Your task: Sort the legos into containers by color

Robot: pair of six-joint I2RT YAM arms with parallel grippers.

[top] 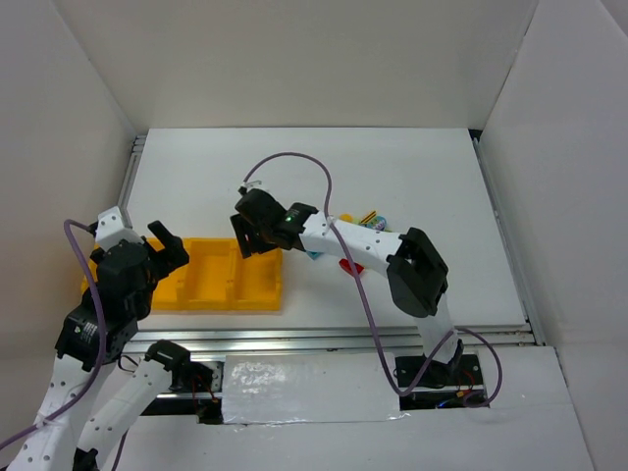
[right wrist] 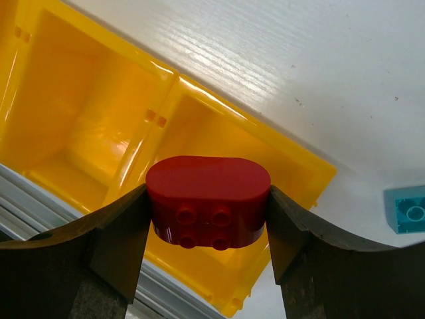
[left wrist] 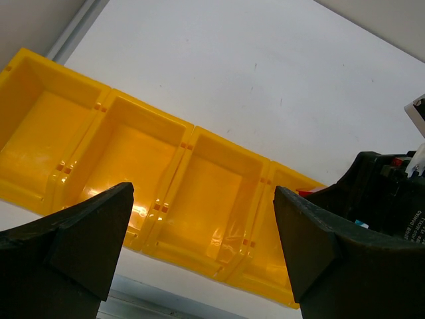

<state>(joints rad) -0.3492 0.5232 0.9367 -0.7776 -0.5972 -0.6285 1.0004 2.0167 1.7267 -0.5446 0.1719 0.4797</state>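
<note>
**Containers.** One yellow tray [top: 221,287], four open compartments in a row, on the white tabletop [top: 412,177] at near left.

**Contents.** The left wrist view shows three compartments bare. The fourth, at the right end, is partly hidden behind the left end effector's right finger. The right wrist view shows two compartments, with bare floors where visible.

**Red lego** [right wrist: 207,199]. An oblong piece, studs toward the camera, clamped between the right end effector's fingers and held above the tray's end compartment. The top view does not show it.

**Left end effector** [left wrist: 202,226]. Jaws wide apart, nothing between them, above the tray's left part.

**Loose pieces.** A teal lego [right wrist: 406,209] lies on the tabletop near the tray's right end. In the top view a small cluster of legos [top: 365,218] is partly covered by the right arm.
</note>
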